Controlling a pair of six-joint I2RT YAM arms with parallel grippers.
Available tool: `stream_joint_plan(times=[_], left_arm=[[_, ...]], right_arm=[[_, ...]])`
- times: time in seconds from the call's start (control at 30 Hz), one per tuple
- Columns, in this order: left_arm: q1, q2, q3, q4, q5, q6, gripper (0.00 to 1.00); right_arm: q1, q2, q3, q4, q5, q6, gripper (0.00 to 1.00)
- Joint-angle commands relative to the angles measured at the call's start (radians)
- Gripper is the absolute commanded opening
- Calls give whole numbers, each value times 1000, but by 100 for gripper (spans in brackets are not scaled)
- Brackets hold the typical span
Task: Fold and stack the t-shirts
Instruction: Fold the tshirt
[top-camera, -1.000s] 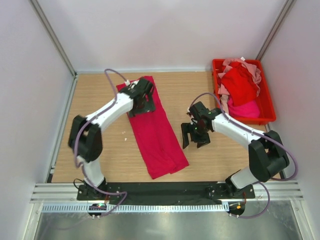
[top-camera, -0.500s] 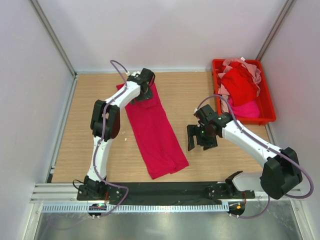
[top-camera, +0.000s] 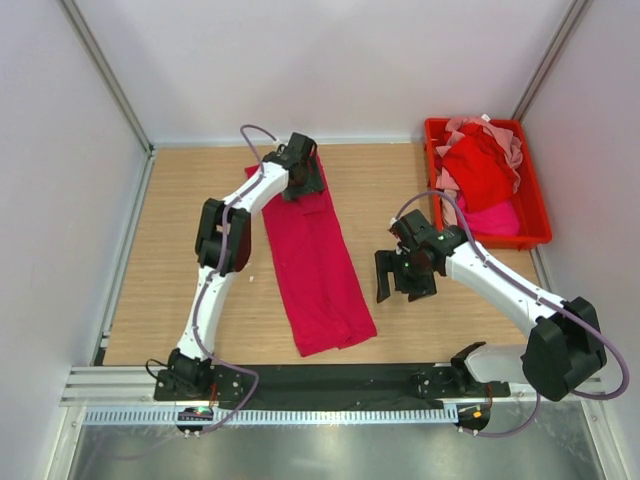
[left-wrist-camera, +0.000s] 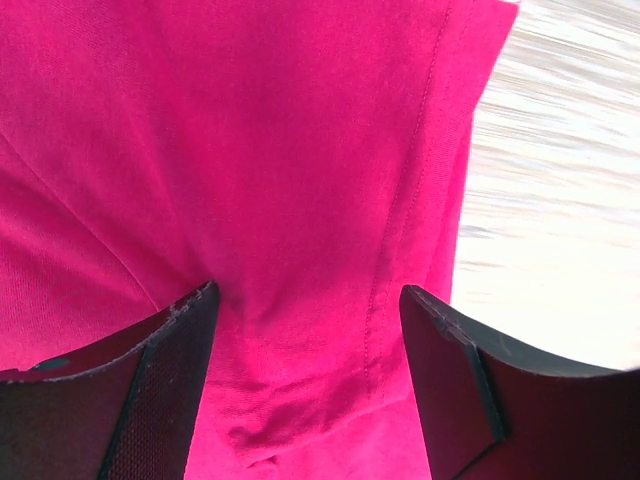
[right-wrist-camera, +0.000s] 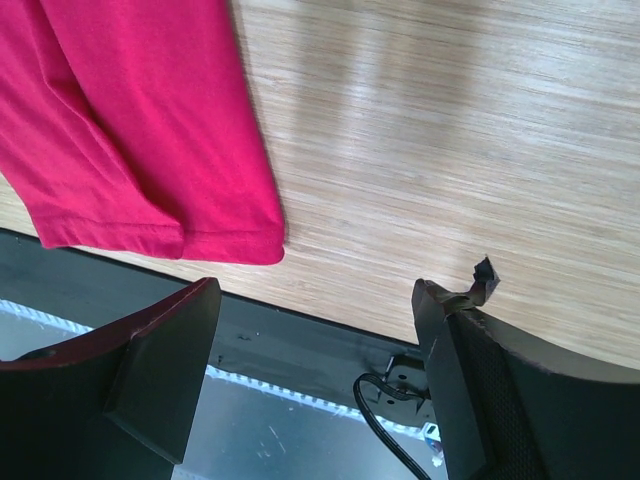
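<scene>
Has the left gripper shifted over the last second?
Yes. The left gripper has gone farther from the arm bases, toward the back wall, and slightly toward the red bin, staying over the crimson shirt.

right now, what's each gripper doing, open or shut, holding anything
Left gripper: open, jaws apart over the crimson t-shirt, not pinching it.
Right gripper: open, above the wooden table, holding nothing.
</scene>
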Motion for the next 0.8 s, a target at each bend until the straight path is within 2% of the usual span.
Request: stream_joint_plan(times=[0.0,0.07,0.2,0.27,0.53,0.67,0.77], left_arm=[[-41,105,31,11,223,54,74],[-73,116,82,5,268,85,74],[-67,49,57,-32,190,85,76],[-52,-24,19,-60,156,71,78],[1,-313,-29,-175,173,99,84],[-2,-445,-117,-233,207,91,85],[-36,-602,-335,-226,201,36,79]], right_arm=[[0,11,14,27,-15,9,85],[-2,28,11,45,-31,14,85],[0,48,-7,75,-68,26,85],[1,58,-15,98,-95,34,85],[4,77,-122,208,-215,94,80],[12,63,-177,239,-232,109,77],[21,54,-214,271,-281,132,75]])
